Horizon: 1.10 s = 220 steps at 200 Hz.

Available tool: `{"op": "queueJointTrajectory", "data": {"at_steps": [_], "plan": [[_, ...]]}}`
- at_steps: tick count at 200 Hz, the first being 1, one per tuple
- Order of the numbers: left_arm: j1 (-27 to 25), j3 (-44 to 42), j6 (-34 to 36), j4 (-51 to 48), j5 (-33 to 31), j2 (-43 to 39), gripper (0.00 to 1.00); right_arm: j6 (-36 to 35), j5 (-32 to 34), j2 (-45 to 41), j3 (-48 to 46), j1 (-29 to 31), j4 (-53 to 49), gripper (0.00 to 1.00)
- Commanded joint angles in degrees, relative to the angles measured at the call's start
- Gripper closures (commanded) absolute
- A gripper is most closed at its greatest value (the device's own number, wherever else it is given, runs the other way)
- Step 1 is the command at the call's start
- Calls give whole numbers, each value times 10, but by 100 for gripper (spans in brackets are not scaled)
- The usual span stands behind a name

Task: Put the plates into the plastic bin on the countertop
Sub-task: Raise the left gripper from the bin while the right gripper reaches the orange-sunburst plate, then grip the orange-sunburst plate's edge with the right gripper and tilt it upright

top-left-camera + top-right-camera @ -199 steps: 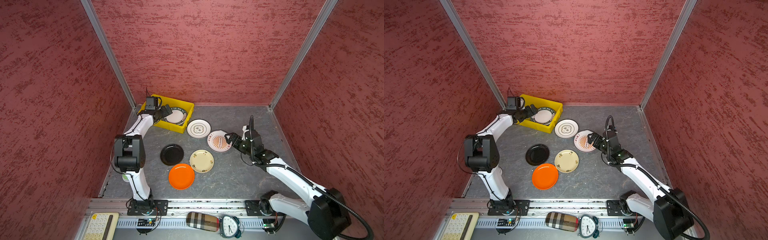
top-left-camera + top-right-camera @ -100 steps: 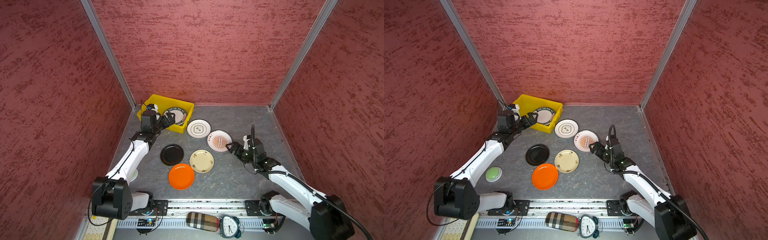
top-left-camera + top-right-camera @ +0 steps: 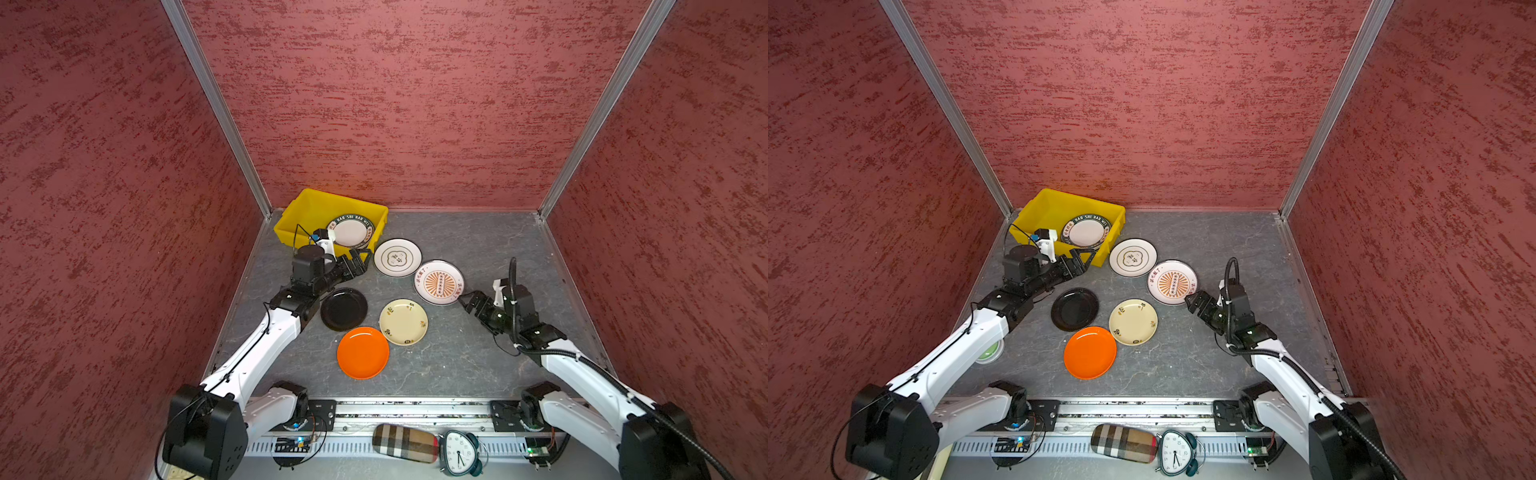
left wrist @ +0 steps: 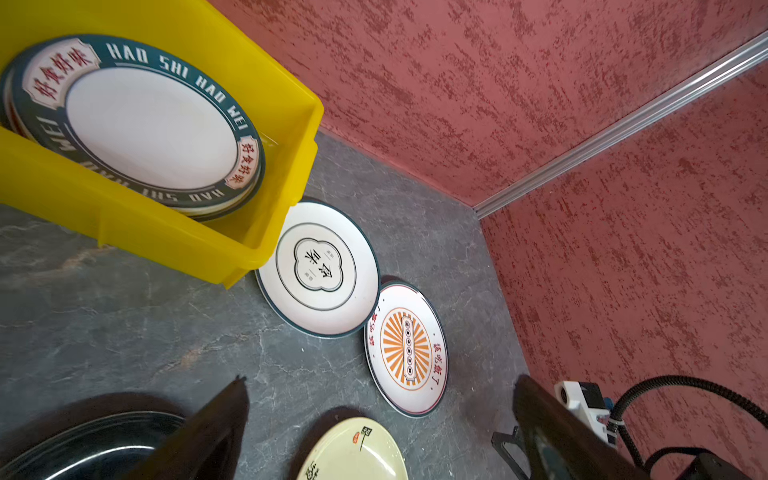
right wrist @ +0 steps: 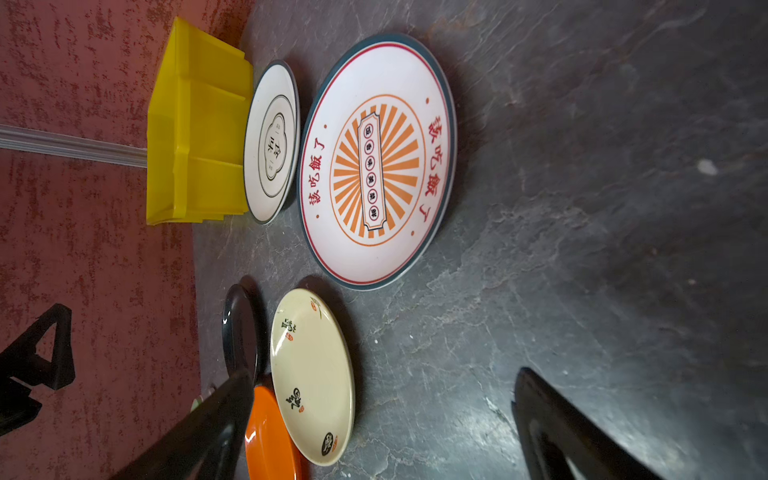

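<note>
light: bright, even, from above | shadows: soft | glare: sheen on countertop (image 5: 685, 436) | wrist views: nearest foreground blurred

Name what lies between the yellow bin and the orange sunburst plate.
The white cloud-outline plate lies there, between the yellow bin and the sunburst plate; both top views show it.

- Bin (image 3: 316, 205): yellow, in the far left corner of the countertop (image 3: 478, 353), skewed to the walls.
- Teal-rimmed plate (image 3: 351, 232): white centre, "HAO SHI HAO WEI" lettering. Lies flat in the bin's right half, on top of other plates.
- Cloud plate (image 3: 397, 257): flat, just beside the bin's near right corner.
- Sunburst plate (image 3: 439, 282): flat, rim against the cloud plate.
- Black plate (image 3: 344, 309), cream floral plate (image 3: 403, 322), orange plate (image 3: 363, 352): flat, face up, clustered mid-counter. Orange is nearest the front, close against cream.
</note>
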Motion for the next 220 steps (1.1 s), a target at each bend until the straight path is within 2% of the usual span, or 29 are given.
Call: {"op": "queueJointTrajectory", "data": {"at_steps": [1, 28, 53, 87, 159, 220], "plan": [[-35, -12, 0, 41, -2, 10, 1, -13, -21, 5, 2, -5, -6, 4], [-80, -14, 31, 53, -31, 28, 1, -26, -19, 25, -8, -7, 18, 6], [-97, -20, 51, 56, -49, 30, 0, -29, -28, 72, -9, -8, 63, 9], [-97, -37, 70, 60, -70, 26, 1, -31, -59, 157, 7, -8, 127, 14], [-87, -60, 66, 64, -70, 40, 1, -10, -44, 298, 61, -8, 196, 27], [-72, -68, 54, 71, -61, 51, 1, 21, -20, 354, 87, -8, 240, 44]]}}
